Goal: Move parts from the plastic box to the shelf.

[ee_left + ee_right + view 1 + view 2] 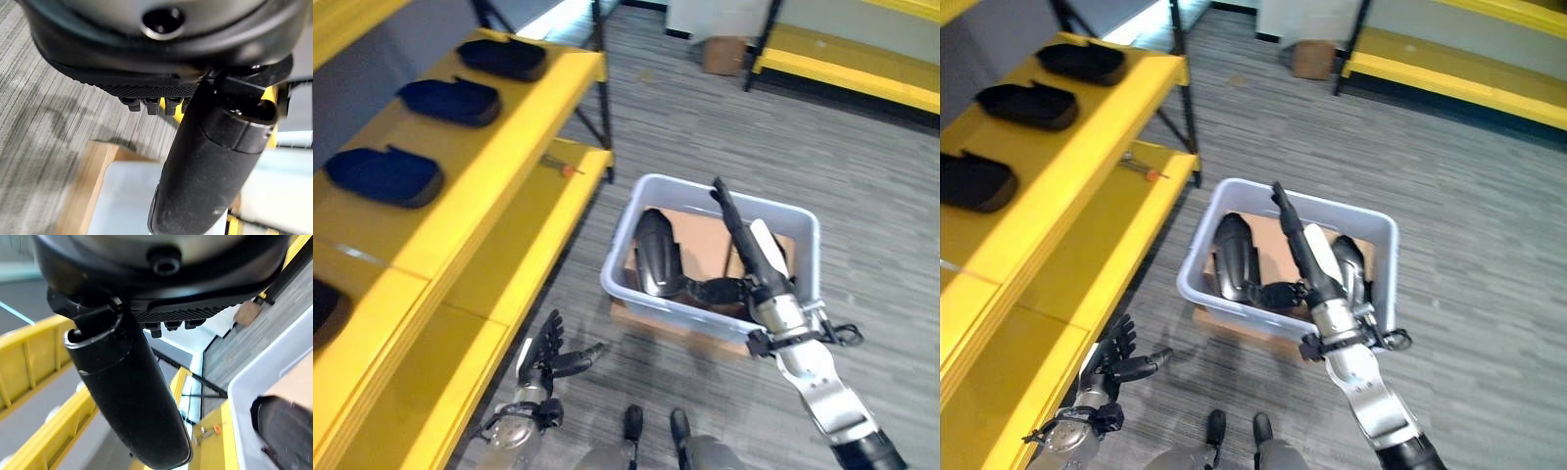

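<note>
Right hand (756,257) flat, fingers straight, over box (631,233); left hand (548,357) relaxed at 7 o'clock. You risk fingers glancing off curved part (656,253).

The right hand (161,289) is seen across the top of the frame, its thumb (127,396) stretched down through the centre. At lower right, the plastic box (274,367) is glimpsed with a dark part (286,428) inside. Yellow shelf (49,431) edges are seen at left.

Silver-grey arms, each ending in a dark hand (756,257)
</note>
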Motion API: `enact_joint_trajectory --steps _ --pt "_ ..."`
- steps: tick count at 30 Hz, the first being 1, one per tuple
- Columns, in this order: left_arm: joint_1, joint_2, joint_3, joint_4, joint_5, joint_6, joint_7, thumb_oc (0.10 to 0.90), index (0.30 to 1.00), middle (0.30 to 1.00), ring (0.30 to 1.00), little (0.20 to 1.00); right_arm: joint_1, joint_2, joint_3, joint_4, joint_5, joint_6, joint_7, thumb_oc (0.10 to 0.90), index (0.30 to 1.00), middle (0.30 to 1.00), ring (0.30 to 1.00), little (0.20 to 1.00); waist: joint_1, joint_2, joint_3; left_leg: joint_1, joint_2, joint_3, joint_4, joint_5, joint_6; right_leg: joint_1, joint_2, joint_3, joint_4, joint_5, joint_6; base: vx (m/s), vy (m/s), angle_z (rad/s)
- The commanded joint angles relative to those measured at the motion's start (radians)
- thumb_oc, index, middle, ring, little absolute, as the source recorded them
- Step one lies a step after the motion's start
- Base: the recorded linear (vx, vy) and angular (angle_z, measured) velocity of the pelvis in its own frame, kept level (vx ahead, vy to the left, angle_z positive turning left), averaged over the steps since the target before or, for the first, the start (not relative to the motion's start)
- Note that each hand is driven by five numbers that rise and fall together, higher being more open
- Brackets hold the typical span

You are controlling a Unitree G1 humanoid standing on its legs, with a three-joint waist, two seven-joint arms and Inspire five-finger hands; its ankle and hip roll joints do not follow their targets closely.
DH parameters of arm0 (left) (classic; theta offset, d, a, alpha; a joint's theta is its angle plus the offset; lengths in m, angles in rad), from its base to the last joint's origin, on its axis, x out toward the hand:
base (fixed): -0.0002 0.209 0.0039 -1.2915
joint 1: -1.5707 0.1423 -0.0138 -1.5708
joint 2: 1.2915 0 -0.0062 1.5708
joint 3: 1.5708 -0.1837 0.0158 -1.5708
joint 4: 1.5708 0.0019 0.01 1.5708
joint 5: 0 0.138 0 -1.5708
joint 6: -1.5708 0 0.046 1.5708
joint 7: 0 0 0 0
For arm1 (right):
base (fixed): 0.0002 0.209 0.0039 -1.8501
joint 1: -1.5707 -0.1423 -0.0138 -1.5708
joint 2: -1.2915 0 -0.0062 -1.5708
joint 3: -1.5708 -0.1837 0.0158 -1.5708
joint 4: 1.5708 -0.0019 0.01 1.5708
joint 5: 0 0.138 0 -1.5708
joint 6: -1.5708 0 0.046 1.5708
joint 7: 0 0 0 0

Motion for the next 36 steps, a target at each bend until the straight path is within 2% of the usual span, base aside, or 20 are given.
enact_joint_trajectory --steps 1,2,3,7,13,15,19,22,23,24,26,28,31,32,34,36 --pt "0.002 0.023 0.049 -0.112 -0.009 -0.09 0.009 0.9 1.0 1.0 1.0 1.0 -0.089 0.008 -0.015 -0.063 -0.017 -0.058 -0.05 0.9 1.0 1.0 1.0 1.0 0.006 0.0 -0.025 0.021 0.068 -0.034 0.049 -0.107 -0.043 -0.029 -0.039 -0.052 -0.127 0.217 0.006 0.23 -0.147 -0.41" --pt "0.006 0.021 0.053 -0.106 0.004 -0.086 0.006 0.9 1.0 1.0 1.0 1.0 -0.071 0.002 -0.027 -0.074 -0.033 -0.06 -0.049 0.9 1.0 1.0 1.0 1.0 -0.006 -0.006 -0.018 0.048 0.074 -0.033 0.055 -0.131 -0.051 -0.04 -0.067 -0.089 -0.173 0.252 0.02 0.19 -0.11 -0.29" --pt "0.006 0.021 0.052 -0.106 0.004 -0.086 0.006 0.9 1.0 1.0 1.0 1.0 -0.069 0.001 -0.027 -0.076 -0.033 -0.06 -0.048 0.9 1.0 1.0 1.0 1.0 -0.007 -0.005 -0.017 0.048 0.075 -0.034 0.056 -0.132 -0.052 -0.037 -0.067 -0.091 -0.175 0.253 0.02 0.19 -0.119 -0.2" --pt "0.007 0.005 0.056 -0.1 0.019 -0.083 -0.009 0.9 1.0 1.0 1.0 1.0 -0.02 -0.018 -0.061 -0.083 -0.039 -0.06 -0.037 0.9 1.0 1.0 1.0 1.0 -0.02 -0.033 -0.035 0.08 0.069 -0.049 0.063 -0.166 -0.068 0.012 -0.066 -0.137 -0.2 0.27 0.023 0.18 -0.129 0.35" --pt "0.02 -0.006 0.056 -0.102 0.009 -0.077 -0.025 0.9 1.0 1.0 1.0 1.0 0.026 -0.038 -0.091 -0.102 -0.014 -0.074 -0.022 0.9 1.0 1.0 1.0 1.0 -0.031 -0.024 -0.069 0.103 0.129 -0.077 0.044 -0.168 -0.099 0.039 -0.041 -0.185 -0.168 0.208 0.0 0.19 -0.174 0.28" --pt "0.021 0.002 0.045 -0.108 0.005 -0.071 -0.033 0.9 1.0 1.0 1.0 1.0 0.034 -0.05 -0.098 -0.104 -0.004 -0.077 -0.018 0.9 1.0 1.0 1.0 1.0 -0.035 -0.017 -0.075 0.11 0.173 -0.085 0.03 -0.15 -0.121 0.033 -0.022 -0.209 -0.14 0.168 -0.016 0.15 -0.214 0.21" --pt "0.018 0.006 0.04 -0.112 -0.001 -0.071 -0.028 0.9 1.0 1.0 1.0 1.0 0.033 -0.067 -0.118 -0.109 -0.005 -0.08 -0.036 0.9 1.0 1.0 1.0 1.0 -0.039 -0.008 -0.071 0.098 0.221 -0.097 0.021 -0.117 -0.146 0.017 0.006 -0.221 -0.114 0.128 -0.037 0.08 -0.183 0.12" --pt "-0.005 0.003 0.028 -0.1 -0.009 -0.07 -0.025 0.9 1.0 1.0 1.0 1.0 0.02 -0.085 -0.135 -0.111 -0.008 -0.084 -0.065 0.9 1.0 1.0 1.0 1.0 -0.043 -0.003 -0.051 0.037 0.238 -0.09 0.094 -0.089 -0.165 0.012 0.013 -0.232 -0.105 0.102 -0.058 0.02 -0.145 0.23" --pt "-0.012 0.0 0.026 -0.1 -0.011 -0.072 -0.026 0.9 1.0 1.0 1.0 1.0 0.016 -0.09 -0.138 -0.112 -0.01 -0.084 -0.071 0.9 1.0 1.0 1.0 1.0 -0.044 -0.004 -0.045 0.012 0.236 -0.078 0.13 -0.082 -0.172 0.015 0.011 -0.238 -0.109 0.096 -0.064 -0.03 -0.157 0.34" --pt "-0.015 -0.001 0.027 -0.109 -0.012 -0.075 -0.026 0.9 1.0 1.0 1.0 1.0 0.009 -0.099 -0.147 -0.115 -0.018 -0.087 -0.085 0.9 1.0 1.0 1.0 1.0 -0.036 -0.013 -0.024 -0.037 0.223 -0.065 0.222 -0.053 -0.186 0.032 0.015 -0.251 -0.117 0.084 -0.082 -0.02 -0.119 0.46" --pt "-0.019 -0.001 0.024 -0.11 -0.013 -0.077 -0.025 0.9 1.0 1.0 1.0 1.0 0.002 -0.102 -0.149 -0.12 -0.026 -0.09 -0.094 0.9 1.0 1.0 1.0 1.0 -0.03 -0.015 -0.01 -0.067 0.217 -0.073 0.244 -0.042 -0.186 0.037 0.018 -0.254 -0.118 0.082 -0.083 -0.02 -0.083 0.5" --pt "-0.032 0.008 0.017 -0.115 -0.014 -0.072 -0.028 0.9 1.0 1.0 1.0 1.0 -0.015 -0.126 -0.173 -0.123 -0.07 -0.078 -0.119 0.9 1.0 1.0 1.0 1.0 -0.022 -0.025 0.012 -0.14 0.242 -0.067 0.18 -0.029 -0.176 0.043 0.009 -0.254 -0.125 0.069 -0.073 -0.02 -0.009 0.15" --pt "-0.042 0.02 0.009 -0.132 0.002 -0.074 -0.022 0.9 1.0 1.0 1.0 1.0 -0.055 -0.148 -0.201 -0.085 -0.124 -0.055 -0.18 0.9 1.0 1.0 1.0 1.0 -0.007 -0.03 0.036 -0.24 0.293 -0.052 0.092 0.065 -0.187 0.036 -0.006 -0.242 -0.119 0.07 -0.058 0.05 0.114 0.34" --pt "-0.032 0.018 0.017 -0.131 0.003 -0.078 -0.015 0.9 1.0 1.0 1.0 1.0 -0.074 -0.144 -0.194 -0.076 -0.154 -0.048 -0.199 0.9 1.0 1.0 1.0 1.0 0.009 -0.023 0.043 -0.228 0.294 -0.083 0.079 0.045 -0.184 0.017 0.005 -0.205 -0.085 0.054 -0.052 0.08 0.126 0.24" --pt "-0.043 0.018 0.018 -0.129 -0.007 -0.086 -0.009 0.9 1.0 1.0 1.0 1.0 -0.098 -0.144 -0.193 -0.062 -0.18 -0.038 -0.198 0.9 1.0 1.0 1.0 1.0 0.004 -0.017 0.055 -0.243 0.285 -0.067 0.08 0.044 -0.184 -0.007 0.008 -0.175 -0.078 0.069 -0.053 0.02 0.143 -0.43" --pt "-0.05 0.022 0.019 -0.133 -0.007 -0.088 -0.011 0.9 1.0 1.0 1.0 1.0 -0.107 -0.147 -0.201 -0.05 -0.189 -0.029 -0.201 0.9 1.0 1.0 1.0 1.0 0.005 -0.017 0.062 -0.245 0.277 -0.05 0.091 0.038 -0.183 -0.019 0.0 -0.173 -0.074 0.072 -0.053 -0.03 0.179 -1.0"
